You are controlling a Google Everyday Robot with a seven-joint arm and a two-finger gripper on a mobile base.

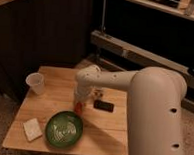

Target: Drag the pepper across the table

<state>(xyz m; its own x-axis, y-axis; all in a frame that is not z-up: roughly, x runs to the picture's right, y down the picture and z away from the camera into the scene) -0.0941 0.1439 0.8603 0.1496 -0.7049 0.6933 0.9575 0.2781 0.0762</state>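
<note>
The small red-orange pepper (78, 108) is at my gripper's fingertips above the light wooden table (48, 102), just beyond the green bowl. My gripper (79, 98) points down right above the pepper, at the end of the white arm that reaches in from the right. The wrist hides most of it. The pepper's red end shows just under it.
A green bowl (64, 129) sits near the table's front edge. A flat black device (104, 106) lies right of the pepper. A clear plastic cup (36, 83) stands at the left. A pale sponge (32, 129) lies at the front left corner.
</note>
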